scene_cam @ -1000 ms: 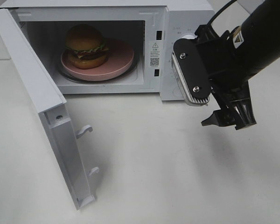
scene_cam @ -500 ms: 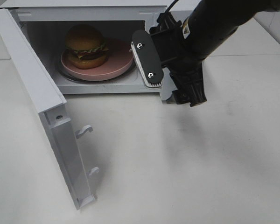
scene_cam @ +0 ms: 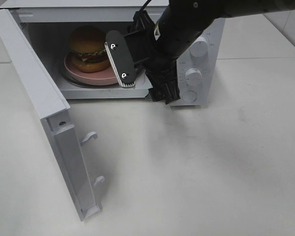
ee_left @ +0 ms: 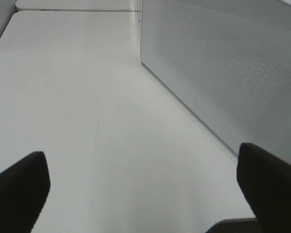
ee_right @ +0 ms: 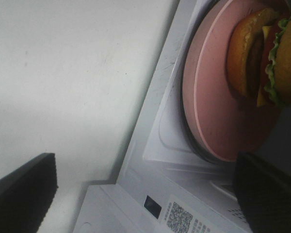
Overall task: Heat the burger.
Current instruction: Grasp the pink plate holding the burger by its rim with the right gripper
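1. Inside the white microwave (scene_cam: 196,44), the burger (scene_cam: 90,48) sat on a pink plate (scene_cam: 108,74), which rested on the turntable, so the loading part of the job looked finished.
2. At the left, the microwave door (scene_cam: 44,113) stood swung wide open; nothing could be heated until it was shut.
3. At the oven's mouth, the right gripper (scene_cam: 143,78) hung just in front of the plate's near edge with its jaws spread wide, holding nothing (its own camera looked straight at the plate and the burger's lettuce frill).
4. Off to the side, the left gripper (ee_left: 136,194) was likewise spread and empty, its camera facing the outer face of the open door above the bare table (ee_left: 63,97).
5. By my reckoning, what remained was closing the door and turning one of the knobs (scene_cam: 193,76) on the front panel.
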